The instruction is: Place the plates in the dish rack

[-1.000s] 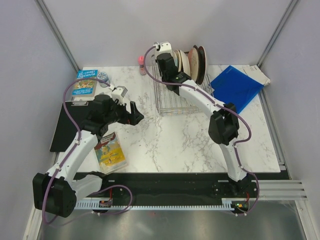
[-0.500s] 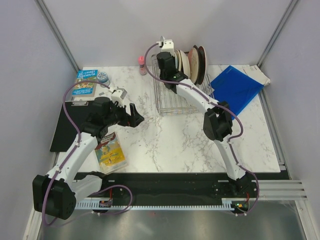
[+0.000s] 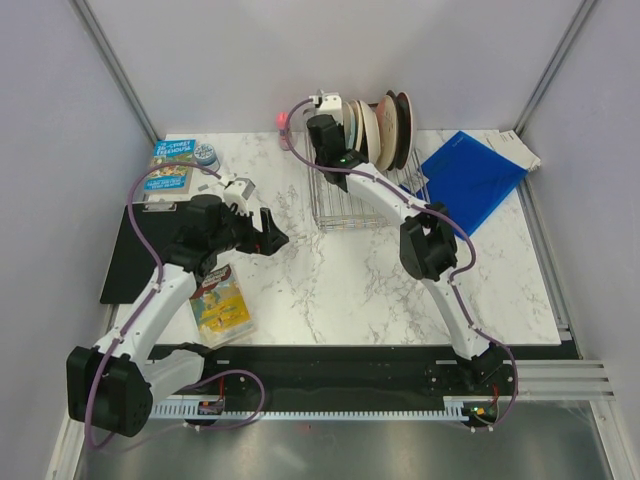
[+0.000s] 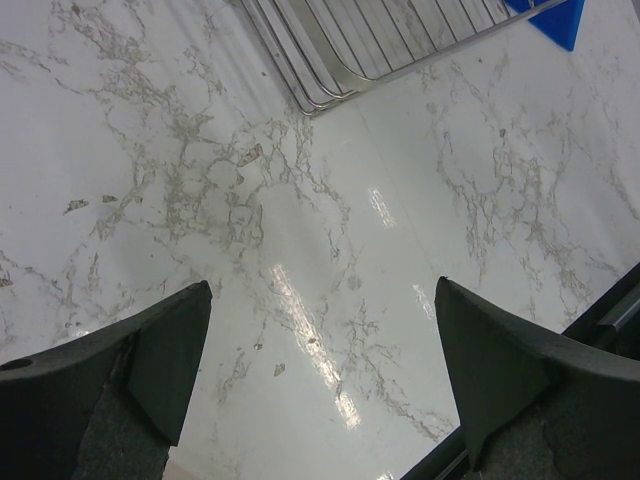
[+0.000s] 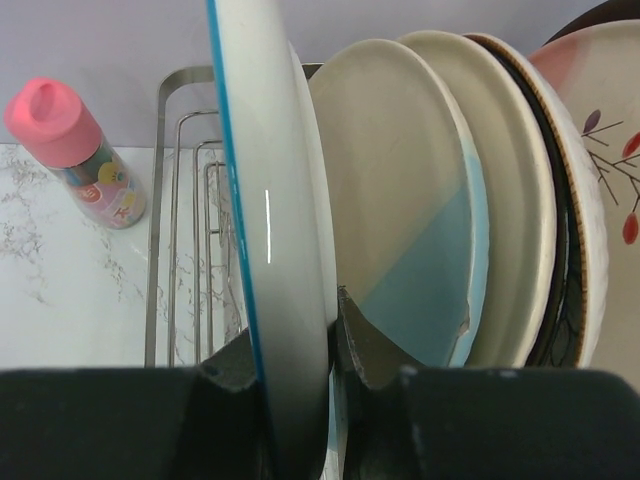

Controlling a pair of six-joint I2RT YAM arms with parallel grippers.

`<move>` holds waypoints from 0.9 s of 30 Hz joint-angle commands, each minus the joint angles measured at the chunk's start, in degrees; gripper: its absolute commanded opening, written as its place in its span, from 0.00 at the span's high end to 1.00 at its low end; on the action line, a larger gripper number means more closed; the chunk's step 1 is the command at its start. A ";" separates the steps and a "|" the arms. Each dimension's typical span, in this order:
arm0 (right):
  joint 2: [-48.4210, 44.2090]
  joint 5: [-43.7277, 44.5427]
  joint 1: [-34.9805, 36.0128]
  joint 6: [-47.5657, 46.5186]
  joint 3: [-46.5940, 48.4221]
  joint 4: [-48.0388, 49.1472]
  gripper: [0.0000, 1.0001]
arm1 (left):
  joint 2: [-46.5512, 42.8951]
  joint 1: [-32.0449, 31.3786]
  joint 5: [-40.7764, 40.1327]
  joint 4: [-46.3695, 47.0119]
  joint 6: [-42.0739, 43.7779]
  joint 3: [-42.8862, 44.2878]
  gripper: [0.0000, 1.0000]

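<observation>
Two robot arms reach over a white marble worktop (image 3: pixel 330 290), seen from above. A silver wire dish rack (image 3: pixel 350 205) sits at the middle of the far edge. Several plates (image 3: pixel 385 130) stand on edge, packed together at its far end. The right tool (image 3: pixel 325 128) is at the left end of that row. The left tool (image 3: pixel 270 232) hovers over bare marble towards the left edge, apart from the rack. A blue folder (image 3: pixel 472 172) lies in the far right corner.

Left wrist view: the left tool (image 4: pixel 320 370) is spread wide with nothing between its fingers. One corner of the dish rack (image 4: pixel 330 50) shows at the top.

Right wrist view: the right tool (image 5: pixel 300 360) is pinched narrow on the lower edge of a white blue-rimmed plate (image 5: pixel 275 200), upright over the dish rack (image 5: pixel 165 200). Whether it sits in a slot cannot be told. To its right stand a cream-and-light-blue plate (image 5: pixel 400 200), a plain cream plate (image 5: pixel 510 200), a thin dark plate (image 5: pixel 562 250) and a white plate with red shapes (image 5: pixel 610 130). A pink-capped bottle (image 5: pixel 80 150) stands beyond the rack's left side.
</observation>
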 commanded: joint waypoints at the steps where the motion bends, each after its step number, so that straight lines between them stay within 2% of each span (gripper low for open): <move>1: 0.66 0.74 -0.02 2.64 3.32 5.00 1.00 | 0.75 0.26 1.50 1.96 -0.38 0.69 0.01; 6: 3.03 -0.05 -0.02 2.29 4.02 5.00 0.99 | 1.46 0.18 1.85 1.52 -0.12 1.56 0.01; 7: 3.30 -0.31 -0.11 2.20 4.19 5.00 0.93 | 1.63 0.18 1.85 1.61 -0.12 1.65 0.01; 9: 3.83 -0.84 -0.37 2.03 4.28 5.08 0.89 | 1.55 0.18 1.85 1.43 0.06 1.92 0.01; 13: 3.48 -1.45 -0.55 1.50 3.67 5.08 0.54 | 1.46 0.18 2.11 1.52 -0.03 1.74 0.01; 18: -1.70 -2.42 -0.46 -0.43 -1.06 7.27 0.44 | 1.37 0.18 1.15 1.52 -0.12 1.57 0.00; 20: -5.39 -3.73 -0.28 -2.88 -3.35 8.42 0.34 | 1.28 0.18 -0.08 1.78 0.58 1.65 0.00; 21: -6.79 -4.35 -0.11 -6.29 -5.97 11.38 0.23 | 1.37 0.18 -1.56 2.04 1.02 1.65 0.00; 24: -12.59 -3.92 0.77 -12.98 -12.21 16.92 0.02 | 1.63 0.18 -4.73 2.48 3.31 2.62 0.00; 27: -19.09 -4.53 0.86 -14.06 -17.93 18.88 0.02 | 2.16 0.18 -8.60 3.01 6.29 4.64 0.00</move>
